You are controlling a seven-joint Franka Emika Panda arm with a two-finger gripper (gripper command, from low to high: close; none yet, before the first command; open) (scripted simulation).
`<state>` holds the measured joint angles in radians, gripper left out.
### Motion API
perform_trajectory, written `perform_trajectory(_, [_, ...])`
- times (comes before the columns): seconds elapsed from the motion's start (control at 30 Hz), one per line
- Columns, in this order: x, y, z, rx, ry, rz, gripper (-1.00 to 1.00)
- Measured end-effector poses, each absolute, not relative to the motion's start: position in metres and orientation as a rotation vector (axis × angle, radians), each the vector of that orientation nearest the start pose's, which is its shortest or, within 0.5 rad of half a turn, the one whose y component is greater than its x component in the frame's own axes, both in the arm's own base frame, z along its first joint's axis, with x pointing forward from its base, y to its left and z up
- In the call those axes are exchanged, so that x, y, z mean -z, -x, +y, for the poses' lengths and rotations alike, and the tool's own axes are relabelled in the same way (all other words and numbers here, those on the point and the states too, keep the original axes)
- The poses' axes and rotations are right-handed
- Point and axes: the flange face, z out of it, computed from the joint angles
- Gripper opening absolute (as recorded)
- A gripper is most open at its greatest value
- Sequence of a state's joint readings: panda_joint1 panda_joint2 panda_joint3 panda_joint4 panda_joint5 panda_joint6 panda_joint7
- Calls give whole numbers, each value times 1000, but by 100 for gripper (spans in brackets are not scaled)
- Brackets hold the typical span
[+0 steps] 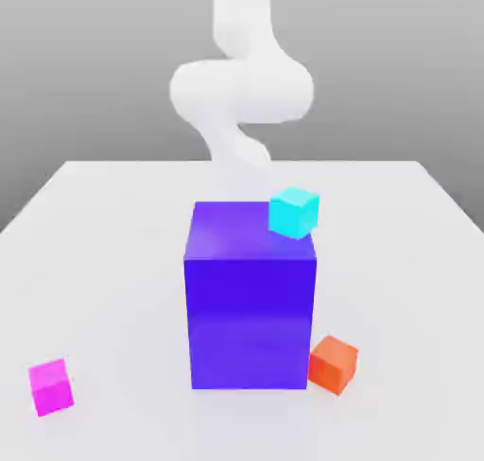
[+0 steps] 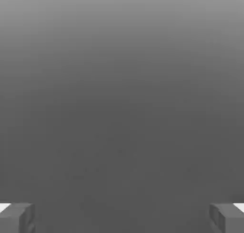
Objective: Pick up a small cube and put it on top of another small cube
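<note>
**Above the table, fingers spread on nothing**

Between your gripper's (image 2: 122,217) two grey fingertips (image 2: 16,217) you see a wide gap, nothing held. Your white arm (image 1: 241,91) rises behind the tall blue-violet block (image 1: 250,308). The small cyan cube (image 1: 294,212) sits at the block's top corner; the small orange cube (image 1: 333,363) just beside its base. Your small magenta-pink cube (image 1: 50,386) lies well apart, toward the exterior view's left on the white table (image 1: 113,261).

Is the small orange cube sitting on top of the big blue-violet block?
No, the small orange cube rests on the white table beside the big blue-violet block's base, on the exterior view's right.
</note>
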<state>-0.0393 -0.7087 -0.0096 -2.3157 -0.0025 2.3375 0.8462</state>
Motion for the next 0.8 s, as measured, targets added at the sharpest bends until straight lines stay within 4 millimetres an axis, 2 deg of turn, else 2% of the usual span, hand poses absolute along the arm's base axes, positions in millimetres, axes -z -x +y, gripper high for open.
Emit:
perform_trajectory(0.1, [-624, -416, -48, 844, 2416, 1339, 0])
perform_trajectory(0.2, [-573, -441, -79, 742, 2386, 1506, 0])
perform_trajectory(0.3, [-519, -459, -110, 638, 2342, 1671, 0])
perform_trajectory(0.4, [-463, -467, -142, 532, 2285, 1835, 0])
perform_trajectory(0.57, [-367, -462, -196, 352, 2153, 2106, 0])
perform_trajectory(0.67, [-310, -444, -229, 242, 2043, 2275, 0])
perform_trajectory(0.8, [-234, -418, -251, 89, 1920, 2449, 0])
